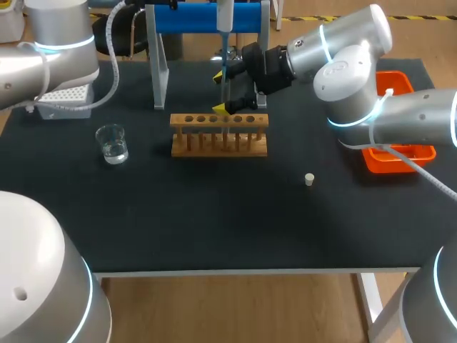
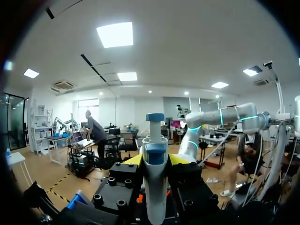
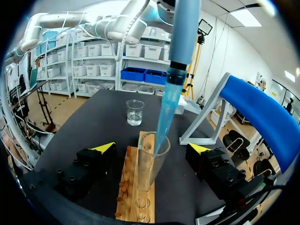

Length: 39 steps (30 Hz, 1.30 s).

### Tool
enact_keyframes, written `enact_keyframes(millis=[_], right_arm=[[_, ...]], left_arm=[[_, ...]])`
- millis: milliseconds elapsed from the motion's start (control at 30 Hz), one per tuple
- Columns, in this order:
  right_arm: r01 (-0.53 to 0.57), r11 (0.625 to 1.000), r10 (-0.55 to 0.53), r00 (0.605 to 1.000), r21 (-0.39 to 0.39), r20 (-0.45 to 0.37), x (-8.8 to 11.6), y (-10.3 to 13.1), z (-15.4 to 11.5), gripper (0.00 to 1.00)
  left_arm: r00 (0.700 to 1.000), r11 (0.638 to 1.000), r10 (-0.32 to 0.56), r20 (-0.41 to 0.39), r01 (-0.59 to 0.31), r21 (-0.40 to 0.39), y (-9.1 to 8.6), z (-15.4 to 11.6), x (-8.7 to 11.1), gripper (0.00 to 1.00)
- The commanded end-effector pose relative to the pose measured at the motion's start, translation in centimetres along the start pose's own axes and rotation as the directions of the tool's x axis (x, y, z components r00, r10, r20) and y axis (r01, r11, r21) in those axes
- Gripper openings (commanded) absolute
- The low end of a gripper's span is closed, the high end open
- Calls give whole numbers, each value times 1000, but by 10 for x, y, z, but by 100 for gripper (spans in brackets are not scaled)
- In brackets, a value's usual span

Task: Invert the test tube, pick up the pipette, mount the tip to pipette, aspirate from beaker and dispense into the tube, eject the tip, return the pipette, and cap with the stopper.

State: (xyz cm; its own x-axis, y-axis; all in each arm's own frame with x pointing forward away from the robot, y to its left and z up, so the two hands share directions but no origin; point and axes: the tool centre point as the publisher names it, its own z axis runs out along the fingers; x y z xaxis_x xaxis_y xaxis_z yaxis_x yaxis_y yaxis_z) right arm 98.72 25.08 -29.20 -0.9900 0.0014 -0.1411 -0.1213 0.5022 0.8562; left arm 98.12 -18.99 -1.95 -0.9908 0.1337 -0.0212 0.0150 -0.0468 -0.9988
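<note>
A glass test tube (image 3: 151,164) stands upright in the wooden rack (image 3: 132,187), mouth up. My right gripper (image 3: 151,148) is open around it, its yellow-tipped fingers (image 3: 104,146) well clear on both sides. In the head view the right gripper (image 1: 222,91) sits just behind the rack (image 1: 219,133). From above, the pipette (image 1: 224,18) hangs with its blue tip (image 3: 168,110) dipping into the tube's mouth. My left gripper (image 2: 154,160) is shut on the pipette (image 2: 154,178). A small white stopper (image 1: 309,179) lies on the mat to the right. The beaker (image 1: 112,143) stands to the left.
The blue pipette stand (image 1: 207,18) rises at the back behind the rack. A white tip box (image 1: 64,96) sits at the back left under my left arm. An orange tray (image 1: 400,153) is at the right edge beneath my right arm.
</note>
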Motion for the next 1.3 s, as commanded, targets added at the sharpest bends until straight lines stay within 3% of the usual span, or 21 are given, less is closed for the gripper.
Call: enact_keyframes(millis=[33, 567, 1300], right_arm=[[0, 1000, 0, 1000, 2, -3, -1, 0, -1, 100], [0, 1000, 0, 1000, 2, -3, -1, 0, -1, 100], [0, 1000, 0, 1000, 2, -3, -1, 0, -1, 100]], left_arm=[[1000, 1000, 1, -11, -1, 0, 0, 2, -5, 0], [999, 1000, -8, -36, 8, 6, 5, 9, 1, 0], [1000, 1000, 3, -24, -3, 8, 6, 0, 8, 0]])
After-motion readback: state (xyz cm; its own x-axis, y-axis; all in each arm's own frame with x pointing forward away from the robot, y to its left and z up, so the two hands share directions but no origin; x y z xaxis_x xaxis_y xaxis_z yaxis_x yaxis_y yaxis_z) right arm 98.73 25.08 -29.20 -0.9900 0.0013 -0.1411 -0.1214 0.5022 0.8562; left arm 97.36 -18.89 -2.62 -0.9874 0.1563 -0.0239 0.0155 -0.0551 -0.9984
